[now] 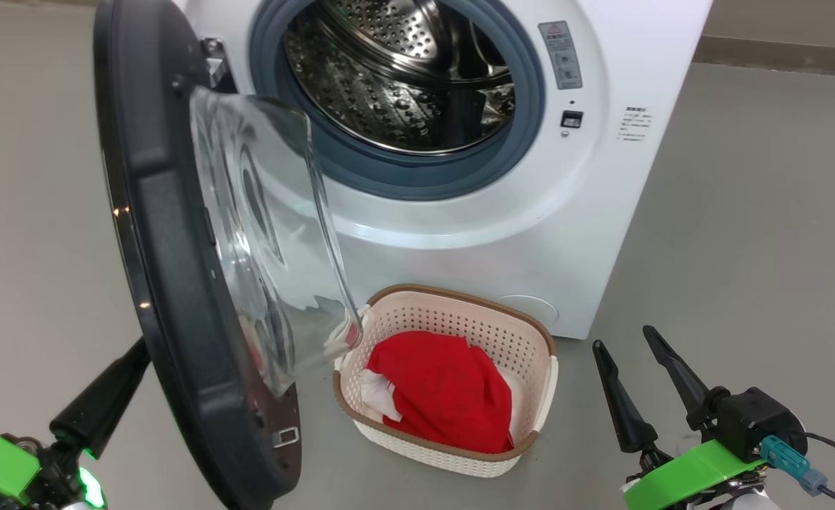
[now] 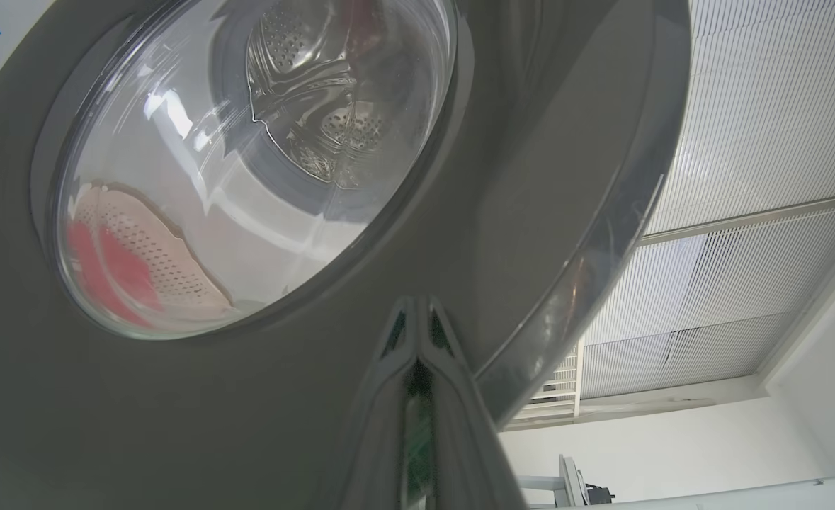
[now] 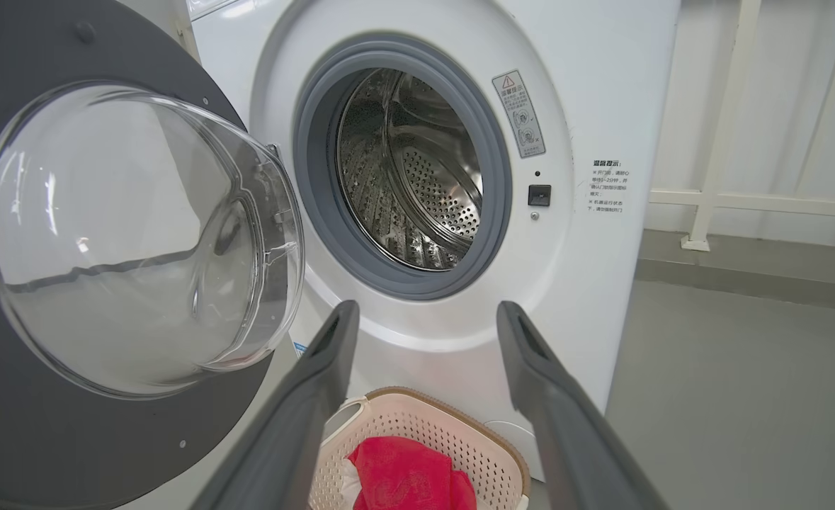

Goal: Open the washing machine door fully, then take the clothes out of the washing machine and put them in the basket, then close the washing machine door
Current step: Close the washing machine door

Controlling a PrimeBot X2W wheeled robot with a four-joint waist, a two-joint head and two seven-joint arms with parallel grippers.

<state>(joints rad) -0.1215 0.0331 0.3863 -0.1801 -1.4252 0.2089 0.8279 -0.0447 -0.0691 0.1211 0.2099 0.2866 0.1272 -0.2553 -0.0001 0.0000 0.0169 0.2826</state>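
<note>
Door (image 1: 169,283) open, clothes (image 1: 445,389) lying in the basket (image 1: 459,312).
A thick black rim and a bulging clear glass bowl are seen on the round door, hinged out from the boxy white washing machine (image 1: 601,212), whose perforated steel drum (image 1: 403,78) is ringed by grey rubber. Soft red clothes (a white piece tucked beside them) are heaped in the cream perforated basket, set on the smooth grey floor (image 1: 743,248). The left tool (image 2: 417,312) is clenched on nothing at the door's outer face; the right tool (image 1: 622,337) is spread wide, empty.
</note>
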